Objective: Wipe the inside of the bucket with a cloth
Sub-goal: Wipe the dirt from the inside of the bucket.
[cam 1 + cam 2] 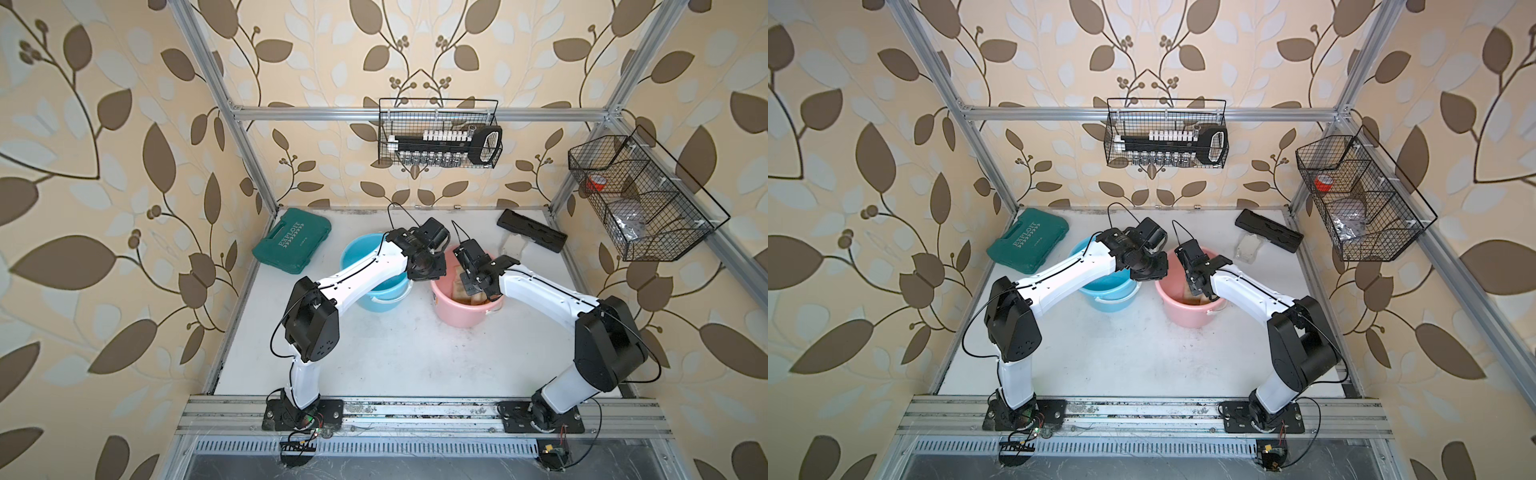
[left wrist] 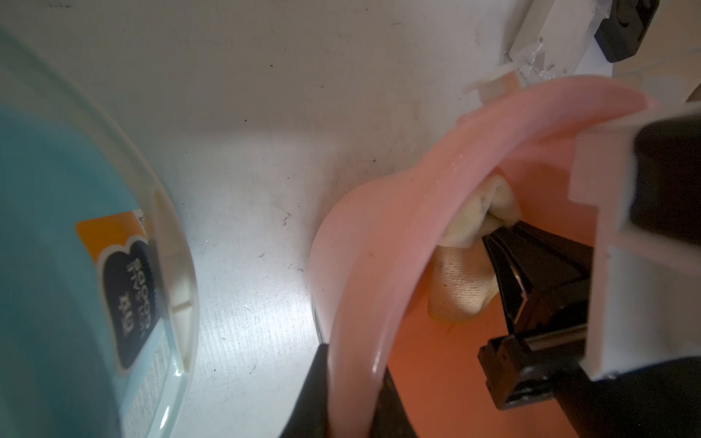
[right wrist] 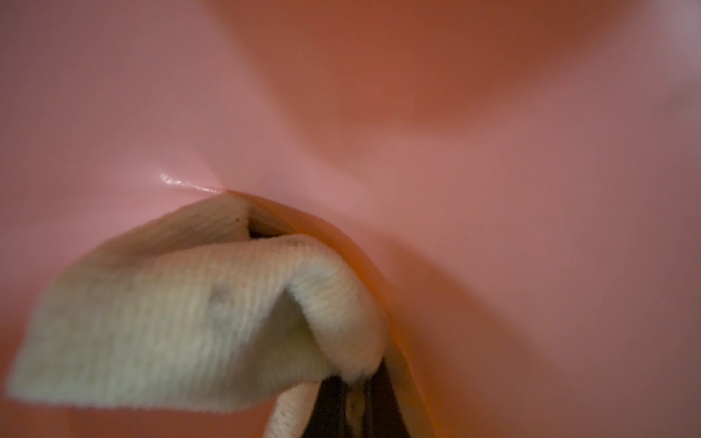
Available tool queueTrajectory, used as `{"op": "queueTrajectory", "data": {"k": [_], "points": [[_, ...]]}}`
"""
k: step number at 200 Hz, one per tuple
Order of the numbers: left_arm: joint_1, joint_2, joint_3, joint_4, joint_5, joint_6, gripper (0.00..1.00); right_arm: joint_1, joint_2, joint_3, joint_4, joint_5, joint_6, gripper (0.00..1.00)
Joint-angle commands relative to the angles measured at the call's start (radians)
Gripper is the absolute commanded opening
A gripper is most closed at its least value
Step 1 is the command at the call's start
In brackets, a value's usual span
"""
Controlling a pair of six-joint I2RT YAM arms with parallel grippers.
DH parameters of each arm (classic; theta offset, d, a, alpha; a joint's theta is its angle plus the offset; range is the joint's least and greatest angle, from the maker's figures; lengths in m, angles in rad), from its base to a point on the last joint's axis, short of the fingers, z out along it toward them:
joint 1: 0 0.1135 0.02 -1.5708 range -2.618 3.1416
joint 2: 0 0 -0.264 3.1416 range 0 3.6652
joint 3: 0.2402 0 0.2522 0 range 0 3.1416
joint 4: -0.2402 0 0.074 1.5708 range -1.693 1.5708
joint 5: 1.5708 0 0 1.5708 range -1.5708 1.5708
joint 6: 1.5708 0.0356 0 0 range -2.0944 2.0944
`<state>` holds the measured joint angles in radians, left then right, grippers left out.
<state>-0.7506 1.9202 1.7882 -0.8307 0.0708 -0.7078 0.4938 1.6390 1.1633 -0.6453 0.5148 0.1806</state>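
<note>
From a top view: pins the rim of the pink round plastic bucket (image 1: pixel 457 318) at ten o'clock with the left gripper (image 1: pixel 429 272), probably to stop it sliding under the wiping. Reaches the right gripper (image 1: pixel 471 286) down inside, onto the soft, stained yellowish-beige cloth (image 1: pixel 464 294) lying toward the twelve o'clock wall. Leaves the light-blue round plastic bucket (image 1: pixel 376 300) untouched at nine o'clock. From the left wrist: straddles the pink rim with the left gripper (image 2: pixel 354 402), jaws pressed onto it. Shows the right gripper (image 2: pixel 500 242) pinching a bunched fold of cloth (image 2: pixel 461 288) near the inner wall. From the right wrist: grips the cloth (image 3: pixel 182 322) with the right gripper (image 3: pixel 352 413), jaws tight together, the fold pushed against the pink wall.
</note>
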Motion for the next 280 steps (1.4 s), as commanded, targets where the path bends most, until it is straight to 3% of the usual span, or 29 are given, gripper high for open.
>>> {"op": "queueTrajectory", "data": {"k": [1, 104, 150, 182, 209, 280], "points": [[0.017, -0.038, 0.018, -0.051, -0.013, 0.036, 0.0, -0.022, 0.089, 0.041, -0.122, 0.048, 0.027, 0.0], [0.021, -0.045, 0.015, -0.045, -0.007, 0.036, 0.0, -0.069, 0.167, 0.051, -0.131, -0.058, 0.065, 0.0], [0.021, -0.073, -0.052, -0.004, 0.01, 0.022, 0.0, -0.133, 0.345, 0.136, -0.179, -0.14, 0.111, 0.0], [0.022, -0.079, -0.067, -0.001, -0.003, 0.025, 0.0, -0.143, 0.423, 0.169, -0.171, -0.301, 0.141, 0.0], [0.022, -0.07, -0.059, -0.003, -0.007, 0.028, 0.0, -0.136, 0.406, 0.179, -0.147, -0.495, 0.105, 0.0], [0.021, -0.052, -0.013, -0.025, -0.074, 0.084, 0.0, -0.154, 0.194, 0.109, -0.104, -0.931, 0.016, 0.0]]}}
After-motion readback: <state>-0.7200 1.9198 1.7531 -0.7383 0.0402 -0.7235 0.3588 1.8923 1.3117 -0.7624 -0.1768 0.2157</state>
